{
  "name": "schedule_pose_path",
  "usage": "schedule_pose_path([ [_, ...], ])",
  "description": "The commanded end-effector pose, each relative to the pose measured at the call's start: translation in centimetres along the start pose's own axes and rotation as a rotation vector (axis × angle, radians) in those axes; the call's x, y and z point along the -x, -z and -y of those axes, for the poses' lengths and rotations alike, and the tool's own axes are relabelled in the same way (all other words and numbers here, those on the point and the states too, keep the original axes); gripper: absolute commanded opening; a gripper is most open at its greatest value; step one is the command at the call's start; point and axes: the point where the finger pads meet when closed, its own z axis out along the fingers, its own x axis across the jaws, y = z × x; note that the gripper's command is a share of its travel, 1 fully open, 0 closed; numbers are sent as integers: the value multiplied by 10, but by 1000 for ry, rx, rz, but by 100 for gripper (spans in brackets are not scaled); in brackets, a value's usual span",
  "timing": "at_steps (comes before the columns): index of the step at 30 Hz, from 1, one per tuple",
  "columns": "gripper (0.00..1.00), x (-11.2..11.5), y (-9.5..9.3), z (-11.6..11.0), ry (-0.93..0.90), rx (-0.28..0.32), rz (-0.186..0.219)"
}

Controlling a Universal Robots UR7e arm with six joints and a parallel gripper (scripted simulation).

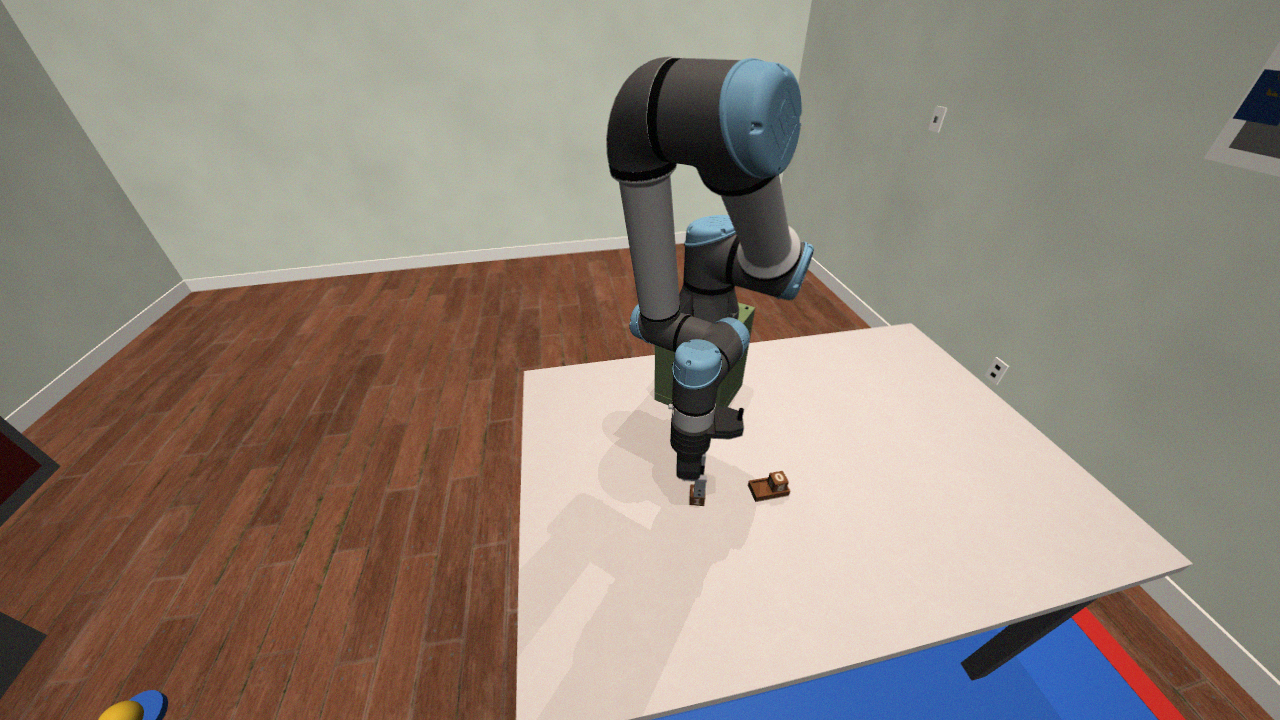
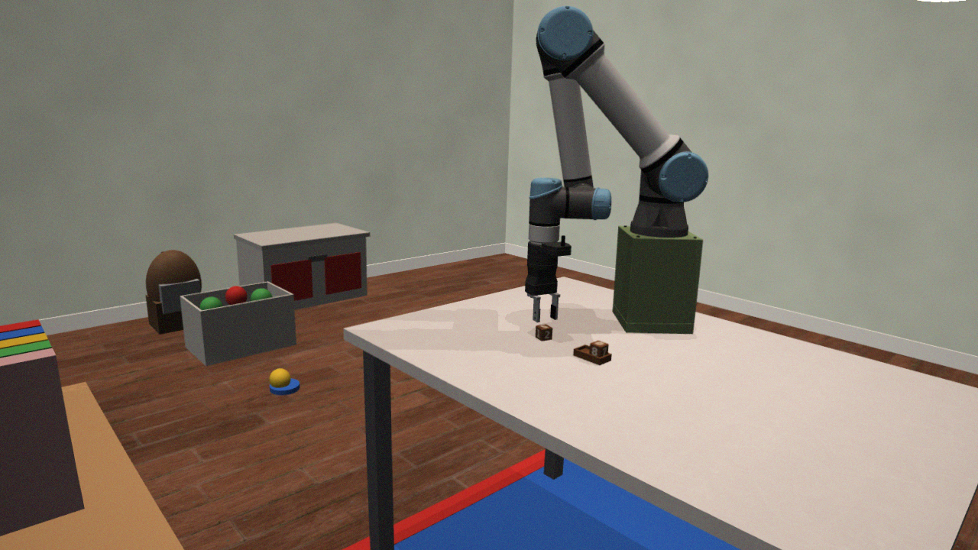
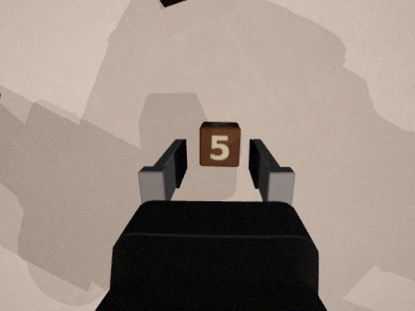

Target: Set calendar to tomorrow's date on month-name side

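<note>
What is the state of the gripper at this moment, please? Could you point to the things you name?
Gripper (image 1: 699,486) (image 2: 545,318) (image 3: 217,154): open, holding nothing, above the loose cube (image 1: 697,497) (image 2: 543,333) (image 3: 220,146).

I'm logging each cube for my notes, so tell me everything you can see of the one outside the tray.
The cube is brown and looks wooden, with slightly rounded edges and pale numerals. A 5 faces up and a 2 shows on one side. It sits flat on the table, apart from the tray, beneath the open gripper. Only the tabletop appears to touch it.
</note>
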Motion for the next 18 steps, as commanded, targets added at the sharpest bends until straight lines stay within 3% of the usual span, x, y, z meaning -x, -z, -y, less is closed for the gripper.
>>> schedule_pose_path([
  [1,90,-3,-6,-1,1,4,-6],
  [18,90,-2,-10,-1,1,4,-6],
])
